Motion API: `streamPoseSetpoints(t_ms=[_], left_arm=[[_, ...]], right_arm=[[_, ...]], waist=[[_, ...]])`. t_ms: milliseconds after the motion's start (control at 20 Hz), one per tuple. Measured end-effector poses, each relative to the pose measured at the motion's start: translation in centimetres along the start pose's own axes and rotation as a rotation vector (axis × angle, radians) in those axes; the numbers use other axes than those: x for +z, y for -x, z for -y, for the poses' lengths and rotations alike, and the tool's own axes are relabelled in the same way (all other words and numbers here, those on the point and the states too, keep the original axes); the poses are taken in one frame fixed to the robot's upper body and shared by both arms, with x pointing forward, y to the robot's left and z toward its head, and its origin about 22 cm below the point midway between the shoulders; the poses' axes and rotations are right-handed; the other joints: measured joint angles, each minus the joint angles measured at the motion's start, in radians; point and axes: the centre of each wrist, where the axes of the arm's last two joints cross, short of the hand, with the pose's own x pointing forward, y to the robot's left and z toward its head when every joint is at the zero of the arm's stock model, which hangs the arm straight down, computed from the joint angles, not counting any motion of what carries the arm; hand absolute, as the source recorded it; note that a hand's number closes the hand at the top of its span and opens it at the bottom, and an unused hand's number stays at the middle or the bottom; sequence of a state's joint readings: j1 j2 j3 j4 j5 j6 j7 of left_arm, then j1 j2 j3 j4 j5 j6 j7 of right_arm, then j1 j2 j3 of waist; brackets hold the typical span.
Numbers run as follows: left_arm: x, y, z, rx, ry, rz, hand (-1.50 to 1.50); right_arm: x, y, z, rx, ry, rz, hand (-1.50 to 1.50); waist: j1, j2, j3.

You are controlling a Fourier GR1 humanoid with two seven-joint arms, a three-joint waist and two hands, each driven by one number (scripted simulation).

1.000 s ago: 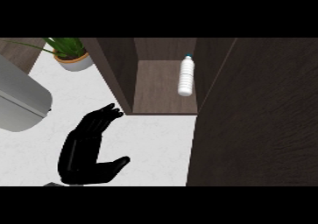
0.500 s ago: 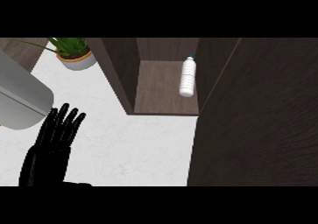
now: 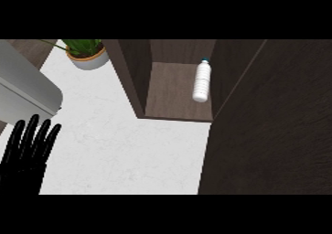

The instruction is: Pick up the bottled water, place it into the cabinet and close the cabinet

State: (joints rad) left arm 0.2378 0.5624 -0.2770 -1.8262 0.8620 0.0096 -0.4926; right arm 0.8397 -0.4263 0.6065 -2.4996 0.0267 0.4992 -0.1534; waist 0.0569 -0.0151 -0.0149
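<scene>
The bottled water (image 3: 202,82), white with a blue cap, lies on its side inside the dark wood cabinet (image 3: 169,93), close to the right edge of the opening, cap pointing away from me. A wide dark wood panel (image 3: 276,128), which looks like the cabinet's door, fills the right side of the view. My left hand (image 3: 25,153) is at the lower left over the white counter, open with straight fingers pointing up, far from the bottle and holding nothing. My right hand does not show.
A potted green plant (image 3: 87,52) stands at the back, left of the cabinet. A large grey rounded object (image 3: 19,91) sits at the left edge, just above my left hand. White counter (image 3: 134,151) lies between the hand and the cabinet.
My left hand has drawn back from the middle of the counter to the lower left edge and straightened its fingers upward. The bottle has stayed in the cabinet.
</scene>
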Motion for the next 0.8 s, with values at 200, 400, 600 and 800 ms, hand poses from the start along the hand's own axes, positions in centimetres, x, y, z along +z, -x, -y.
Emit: streamPoseSetpoints(t_ms=[200, 400, 600, 800], left_arm=[[0.4, -1.2, -1.0, 0.005, 0.02, 0.002, -1.5], [0.7, -2.0, -1.6, 0.016, 0.045, 0.0, -1.5], [0.8, -2.8, -2.1, 0.017, 0.072, -0.006, -1.5], [0.8, -3.4, -2.5, 0.017, 0.1, -0.01, -1.5]], right_arm=[[-0.5, 0.1, -0.2, -0.013, 0.032, 0.004, 1.5], [-0.9, 0.1, 0.0, -0.004, 0.02, 0.008, 1.5], [-1.4, 0.0, 0.3, 0.015, -0.001, 0.008, 1.5], [-1.7, -0.1, 0.7, 0.038, -0.034, 0.005, 1.5]], waist=[[0.022, 0.009, 0.0], [0.05, 0.018, 0.0], [0.075, 0.028, 0.0], [0.106, 0.037, -0.002]])
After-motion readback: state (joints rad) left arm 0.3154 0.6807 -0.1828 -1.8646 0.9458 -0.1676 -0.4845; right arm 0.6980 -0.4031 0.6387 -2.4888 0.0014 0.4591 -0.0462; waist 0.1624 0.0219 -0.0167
